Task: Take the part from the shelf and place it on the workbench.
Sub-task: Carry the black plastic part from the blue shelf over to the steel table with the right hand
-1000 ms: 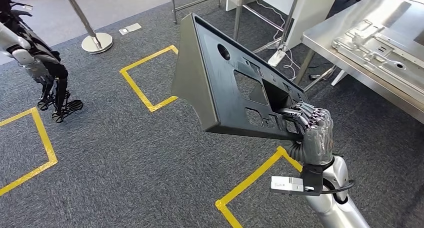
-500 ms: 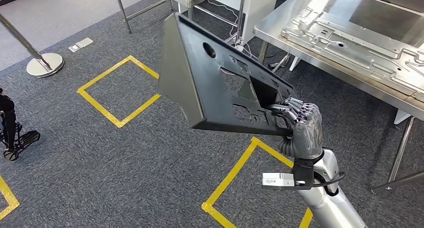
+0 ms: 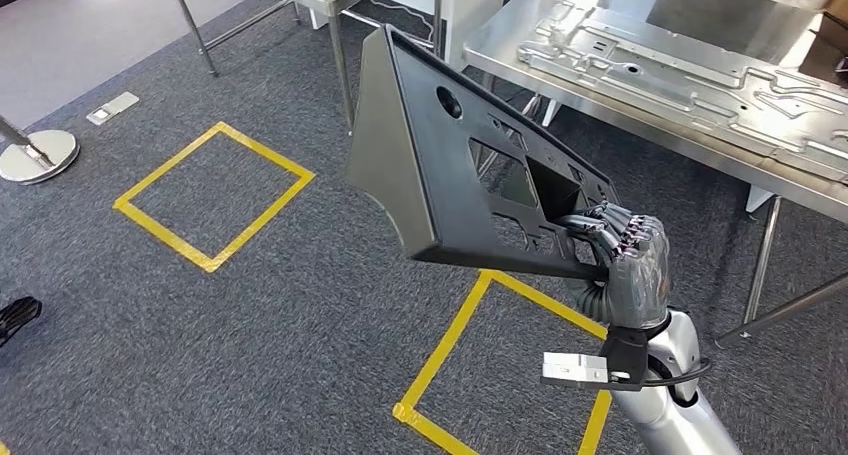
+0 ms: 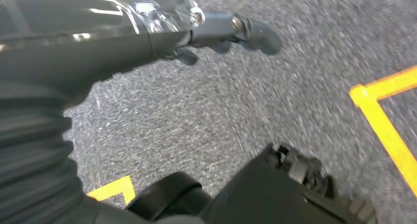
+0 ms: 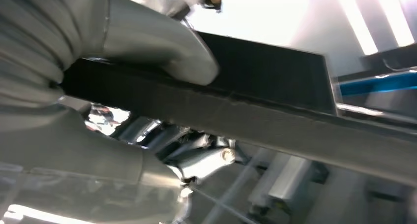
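Black plastic is what I am carrying: the part (image 3: pixel 470 165), a big flat panel with holes cut in it, is up in the air in front of me. My right hand (image 3: pixel 622 260) grips it at its lower corner, and the fingers (image 3: pixel 590 227) are curled tight over the edge there. In the right wrist view the thick grey thumb (image 5: pixel 162 47) presses on one side of the panel's thin edge, so the hold looks firm to me.

I think the first job is done, since the part is off the shelf and in my hand. What is left is to get it down on the table (image 3: pixel 640 125). The shiny metal table is near, off to my right and ahead, with a silver metal plate (image 3: pixel 690 70) lying on it. The part is not over it yet; it hangs above the grey carpet (image 3: pixel 250 315) and the yellow tape squares (image 3: pixel 215 195). I guess I must step closer and then lower it flat.

My left hand (image 4: pixel 44 86) hangs down by the floor. I cannot tell if its fingers are apart or together.

A small white tag (image 3: pixel 575 368) sits at my right wrist. It is too small for me to read. I see no other words or brand names.
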### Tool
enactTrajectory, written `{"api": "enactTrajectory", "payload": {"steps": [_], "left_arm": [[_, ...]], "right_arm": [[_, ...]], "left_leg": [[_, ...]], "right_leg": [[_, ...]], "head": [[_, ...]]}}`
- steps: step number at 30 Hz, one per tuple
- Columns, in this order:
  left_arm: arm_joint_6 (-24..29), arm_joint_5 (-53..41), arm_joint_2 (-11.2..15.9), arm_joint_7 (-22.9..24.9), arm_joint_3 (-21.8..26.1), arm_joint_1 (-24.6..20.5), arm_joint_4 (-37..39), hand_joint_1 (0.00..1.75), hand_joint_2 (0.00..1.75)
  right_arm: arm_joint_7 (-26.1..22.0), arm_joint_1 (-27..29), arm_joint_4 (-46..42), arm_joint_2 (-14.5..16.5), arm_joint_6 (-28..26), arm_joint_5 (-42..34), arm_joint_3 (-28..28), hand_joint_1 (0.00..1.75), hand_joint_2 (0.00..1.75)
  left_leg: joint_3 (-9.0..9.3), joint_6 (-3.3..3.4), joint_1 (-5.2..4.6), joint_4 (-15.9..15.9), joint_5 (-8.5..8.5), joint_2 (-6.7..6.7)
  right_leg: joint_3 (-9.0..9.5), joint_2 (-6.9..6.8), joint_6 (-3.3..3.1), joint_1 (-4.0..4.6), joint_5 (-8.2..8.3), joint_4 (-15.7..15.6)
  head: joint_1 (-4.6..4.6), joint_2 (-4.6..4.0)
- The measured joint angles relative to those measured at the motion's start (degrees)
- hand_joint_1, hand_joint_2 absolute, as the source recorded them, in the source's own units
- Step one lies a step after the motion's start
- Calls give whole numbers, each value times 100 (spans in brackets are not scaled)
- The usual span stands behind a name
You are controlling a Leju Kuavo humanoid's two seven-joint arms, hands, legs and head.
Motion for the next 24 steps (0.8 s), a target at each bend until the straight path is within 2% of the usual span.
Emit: {"api": "enactTrajectory", "payload": {"steps": [1,2,4,6,7,8,9,10,11,12,13,15,16,17,19,21,22,23,24], "left_arm": [[-4,0,0,1,-1,-7,-1,0,175],[-8,0,-1,1,-2,-18,-3,0,175],[-15,2,-2,-3,-4,-30,-7,0,175],[-17,8,-2,-10,-3,-36,-8,0,175],[-15,12,-2,-14,-3,-48,-8,0,175],[-11,15,-2,-19,-2,-62,-8,0,175],[-9,16,-2,-21,-2,-73,-8,0,175],[-8,16,-2,-19,-2,-75,-8,0,175],[-9,15,-2,-15,-2,-69,-8,0,175],[-13,13,-2,-10,-2,-60,-7,0,175],[-16,10,-3,-6,-2,-48,-5,0,175],[-23,9,-4,-2,-2,-25,-2,0,175],[-25,9,-5,-2,-2,-22,-2,0,175],[-26,10,-8,-1,-2,-22,-2,0,175],[-27,9,-13,0,-2,-28,-2,0,175],[-28,9,-15,3,-2,-14,-2,0,175],[-28,9,-14,5,-2,-5,-2,0,175],[-28,9,-13,7,-2,2,-2,0,175],[-28,9,-12,9,-2,5,-2,0,175]], "right_arm": [[0,2,0,-1,1,4,-2,175,175],[1,8,-5,-1,1,9,-4,175,175],[2,-4,-17,-2,1,16,-5,175,175],[3,-19,-23,-2,1,20,-2,175,175],[4,-20,-23,-2,2,22,1,175,175],[3,-15,-23,-1,2,26,4,175,175],[3,-14,-23,-1,3,28,7,175,175],[3,-13,-23,-1,3,30,9,175,175],[4,-12,-23,-1,3,31,9,175,175],[4,-14,-23,-1,3,31,8,175,175],[4,-17,-23,-2,4,31,6,175,175],[4,-16,-24,-2,5,31,4,175,175],[5,-11,-25,-4,6,33,1,175,175],[6,-1,-26,-7,5,38,-4,175,175],[11,3,-28,-19,3,51,-17,175,175],[17,2,-29,-26,1,59,-28,175,175],[20,8,-29,-27,1,61,-31,175,175],[21,17,-29,-27,1,62,-32,175,175],[23,24,-29,-27,1,63,-32,175,175]], "left_leg": [[37,-27,-8,-27,-11,56],[74,-60,-5,-31,-39,43],[-9,-108,9,251,-207,-170],[-368,-120,21,984,-519,-420],[-573,-120,20,1358,-639,-461],[-712,-120,20,1581,-665,-474],[-752,-118,22,1587,-575,-477],[-686,-117,28,1363,-379,-490],[-546,-118,42,977,-131,-545],[-404,-118,62,599,47,-658],[-294,-114,81,305,157,-768],[-223,-78,82,96,161,-885],[-216,-45,73,73,167,-844],[-209,-8,70,59,176,-790],[-193,61,84,35,189,-678],[-186,101,83,28,180,-549],[-185,112,79,28,171,-476],[-180,117,78,28,160,-404],[-170,117,78,29,147,-335]], "right_leg": [[3,61,-26,-10,-4,-5],[25,121,-55,-30,-4,-27],[83,225,-132,-82,0,-73],[115,326,-189,-101,-7,-87],[123,388,-201,-98,-12,-86],[133,454,-205,-96,-18,-84],[147,528,-204,-97,-23,-82],[163,607,-197,-102,-32,-77],[176,682,-181,-111,-44,-66],[174,750,-156,-113,-57,-47],[157,822,-128,-111,-66,-25],[111,935,-59,-116,-53,-14],[95,991,-26,-126,-38,-25],[87,982,2,-137,-34,-30],[-14,781,37,-124,-147,156],[-336,514,56,-113,-451,792],[-539,458,63,-118,-596,1183],[-692,432,69,-124,-663,1469],[-749,415,75,-127,-628,1557]], "head": [[-13,0],[-30,0],[-83,0],[-166,0],[-197,0],[-219,0],[-234,0],[-250,0],[-266,0],[-284,0],[-296,0],[-290,0],[-283,0],[-274,0],[-216,0],[-117,0],[-80,0],[-57,0],[-39,0]]}}
